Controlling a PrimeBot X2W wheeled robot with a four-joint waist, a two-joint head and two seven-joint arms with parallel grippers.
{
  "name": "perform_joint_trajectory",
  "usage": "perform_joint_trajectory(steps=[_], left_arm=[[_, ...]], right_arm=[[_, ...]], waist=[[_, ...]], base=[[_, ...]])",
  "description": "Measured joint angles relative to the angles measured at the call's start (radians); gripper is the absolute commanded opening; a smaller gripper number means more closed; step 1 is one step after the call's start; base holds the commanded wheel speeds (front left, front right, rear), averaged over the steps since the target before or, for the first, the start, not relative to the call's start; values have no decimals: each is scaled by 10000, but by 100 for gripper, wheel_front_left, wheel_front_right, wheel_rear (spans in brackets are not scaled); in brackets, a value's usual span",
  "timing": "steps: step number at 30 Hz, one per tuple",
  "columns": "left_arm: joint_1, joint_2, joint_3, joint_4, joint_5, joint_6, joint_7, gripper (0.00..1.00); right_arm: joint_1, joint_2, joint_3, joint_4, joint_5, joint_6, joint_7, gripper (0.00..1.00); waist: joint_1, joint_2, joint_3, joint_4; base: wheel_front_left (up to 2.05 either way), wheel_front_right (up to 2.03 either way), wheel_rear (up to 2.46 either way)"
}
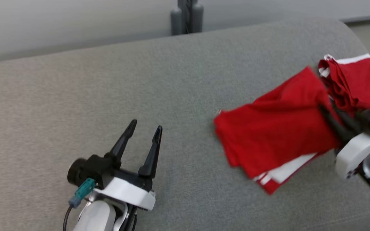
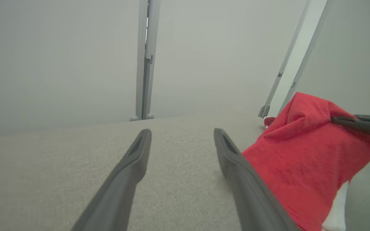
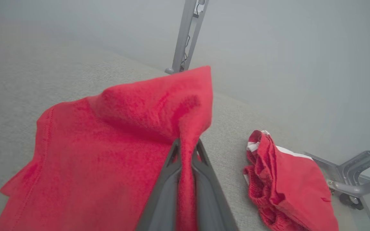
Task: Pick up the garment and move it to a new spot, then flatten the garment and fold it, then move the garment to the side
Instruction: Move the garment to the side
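The red garment [image 1: 275, 134] with white stripes hangs folded from my right gripper [image 1: 328, 114], which is shut on its upper edge at the right of the head view. In the right wrist view the cloth [image 3: 108, 141] is pinched between the two fingers and drapes down to the left above the grey surface. My left gripper [image 1: 143, 131] stands open at the lower left, nothing between its fingers, apart from the garment. From the left wrist view the garment [image 2: 303, 160] hangs just right of the right finger [image 2: 236, 163].
A second red and white garment [image 1: 355, 80] lies bunched at the far right, near the grey cushion's [image 1: 108, 96] edge, also the heap [image 3: 284, 183] in the right wrist view. Grey metal posts [image 1: 186, 16] stand behind the cushion. A wheeled frame [image 3: 352, 189] is beyond the right edge.
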Motion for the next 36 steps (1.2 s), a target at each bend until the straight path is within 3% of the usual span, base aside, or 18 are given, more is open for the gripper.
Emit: perform_joint_trajectory(steps=[10, 19, 24, 36], left_arm=[[-1654, 56, -330, -174, 635, -301, 0, 100], [-2513, 364, -393, -19, 700, -345, 0, 100], [-2742, 548, -449, 12, 686, -364, 0, 100], [-3219, 420, -546, -366, 610, -397, -71, 100]], right_arm=[[-1610, -1488, -1162, -368, 123, -2, 236, 0], [-2842, -2215, -1937, 746, 123, 0, 186, 0], [-3565, -2642, -1632, 1779, -637, 0, 94, 0], [-4840, -2872, -1948, 4571, -696, 0, -441, 0]], waist=[[0, 0, 1857, -889], [0, 0, 3181, -1278], [0, 0, 3784, -1237], [0, 0, 4699, -446]], base=[[0, 0, 0], [0, 0, 0], [0, 0, 0], [0, 0, 0]])
